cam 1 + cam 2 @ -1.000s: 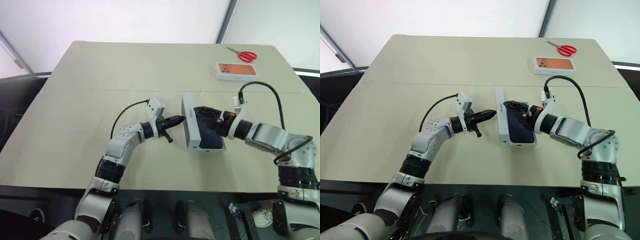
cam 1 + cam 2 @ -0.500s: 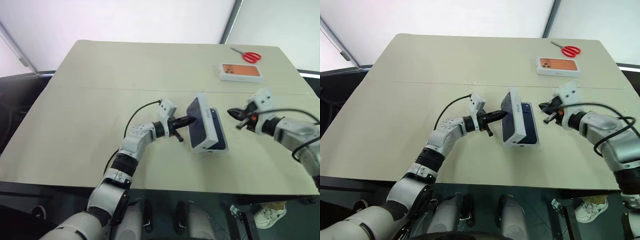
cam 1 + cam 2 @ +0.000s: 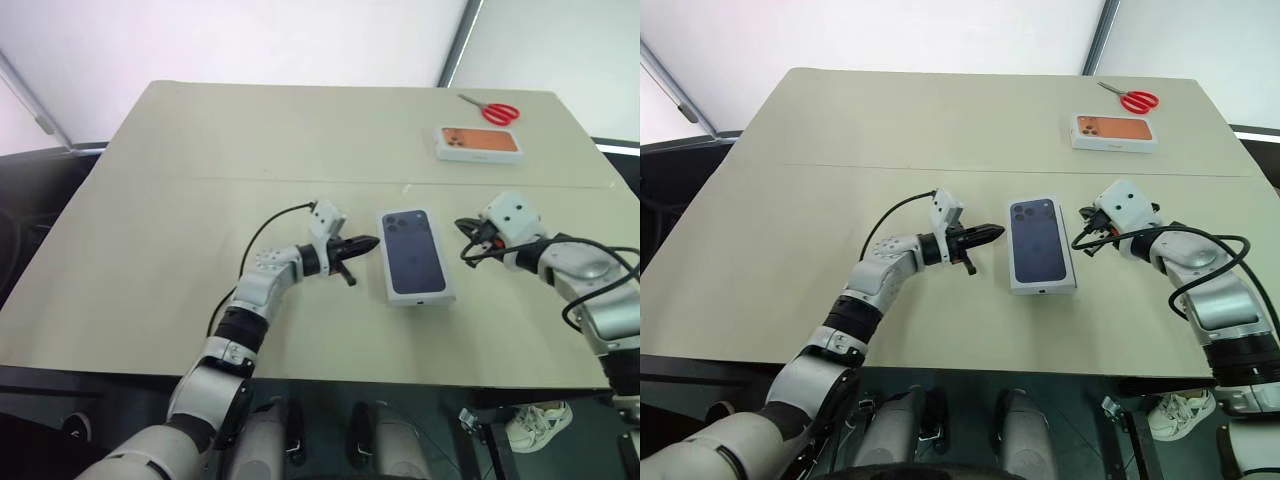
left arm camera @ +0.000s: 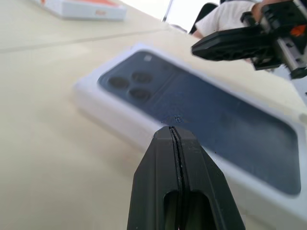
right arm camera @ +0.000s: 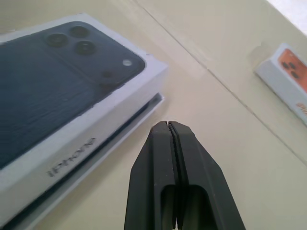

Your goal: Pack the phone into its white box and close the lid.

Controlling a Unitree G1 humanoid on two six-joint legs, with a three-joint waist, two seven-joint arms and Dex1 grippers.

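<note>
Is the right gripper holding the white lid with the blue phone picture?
No, the right gripper is shut on nothing, apart from the lid lying flat.

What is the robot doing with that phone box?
The robot is packing a phone away. The lid, with its blue phone picture facing up, lies flat over the white box on the table; a dark gap shows under one edge, so it may not be fully down. Both grippers are shut and holding nothing: the left gripper sits on one side of the box and the right gripper on the other.
</note>
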